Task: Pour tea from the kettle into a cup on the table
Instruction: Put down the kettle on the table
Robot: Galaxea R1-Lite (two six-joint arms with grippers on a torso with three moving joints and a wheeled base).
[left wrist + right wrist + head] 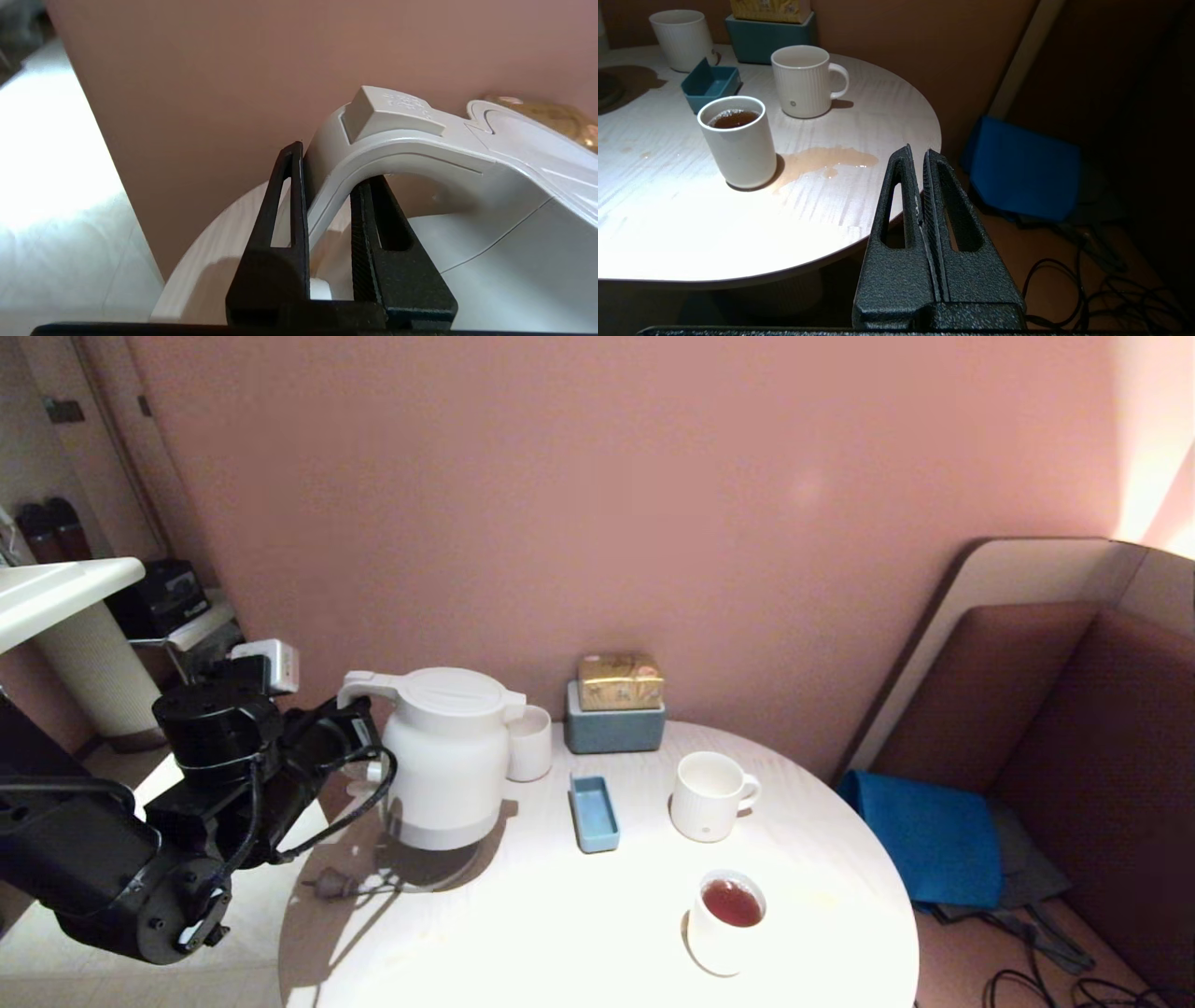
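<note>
The off-white kettle [446, 756] is held upright just above the back left of the round white table [560, 933]. My left gripper [362, 733] reaches in from the left and is shut on the kettle's loop handle [402, 140]. In the left wrist view, the left gripper [331, 163] has one finger on each side of the handle. The plain white cup [726, 924] sits near the front right and holds reddish-brown tea [731, 903]. In the right wrist view the cup [738, 144] shows tea [734, 119] near its rim. My right gripper [919, 151] hangs shut and empty off the table's right edge.
A brownish spill [826, 158] lies beside the cup. A handled mug [709, 795], a blue tray [594, 812], a ribbed cup [530, 742] and a teal box [614, 728] with a gold packet stand mid-table. The kettle's plug [327, 885] lies front left. A bench with blue cloth [934, 840] is right.
</note>
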